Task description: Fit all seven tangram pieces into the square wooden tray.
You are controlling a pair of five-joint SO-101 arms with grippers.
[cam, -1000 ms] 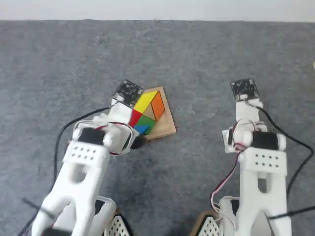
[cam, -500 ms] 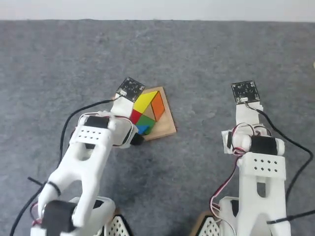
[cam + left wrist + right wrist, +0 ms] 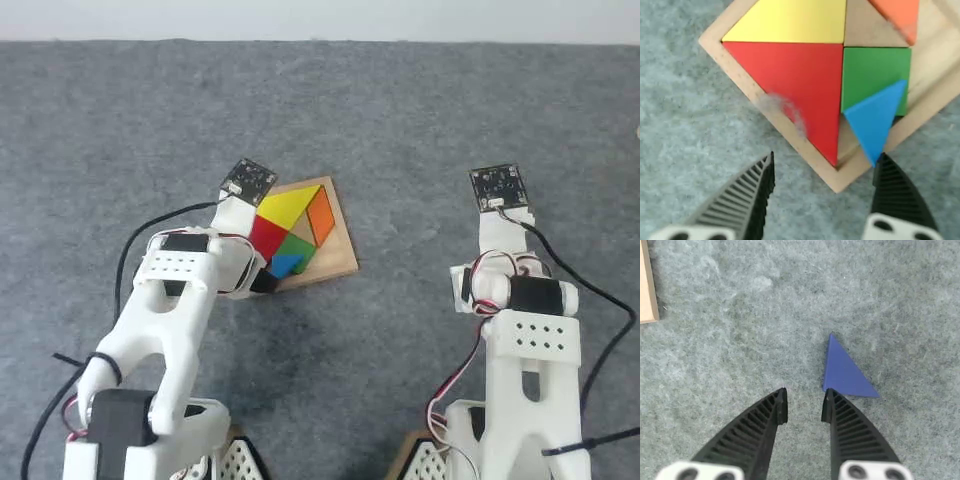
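Surface: grey felt-like mat (image 3: 450, 120), covers the table in high view, fuzzy nap close up in both wrist views.
Room: pale strip (image 3: 320, 18) along far edge of mat; wall or floor, can't tell.
Tray (image 3: 340, 262): square, wooden, left of centre on mat, turned approx. corner-on to the arms. Near-right side of its floor is bare wood.
Yellow triangle (image 3: 283, 207): large, in tray on far-left side, seated flat.
Red triangle (image 3: 266, 238): large, in tray, short edge touching the yellow one's.
Green square (image 3: 295, 246): in tray, touching red triangle on its right.
Orange piece (image 3: 321, 216): in tray toward far-right.
Tan patch (image 3: 865, 30): betw. yellow, green and orange; wood-coloured piece or bare floor, can't tell.
Light blue triangle (image 3: 875, 122): small, overlaps the green square's corner, one tip out over the tray rim (image 3: 790, 140); dark shadow beside it, so not seated flat.
Dark blue triangle (image 3: 842, 372): small, flat on mat, well apart from tray.
Left arm (image 3: 175, 300): wrist over tray's near-left corner.
Left gripper (image 3: 826, 157): jaws spread wide, nothing betw. them; hangs over tray's near corner, one finger just beside the light blue tip.
Right arm (image 3: 525, 320): right side of mat, well apart from tray.
Right gripper (image 3: 805, 391): jaws parted a little, empty; one fingertip just beside a corner of the dark blue triangle, which lies outside the gap.
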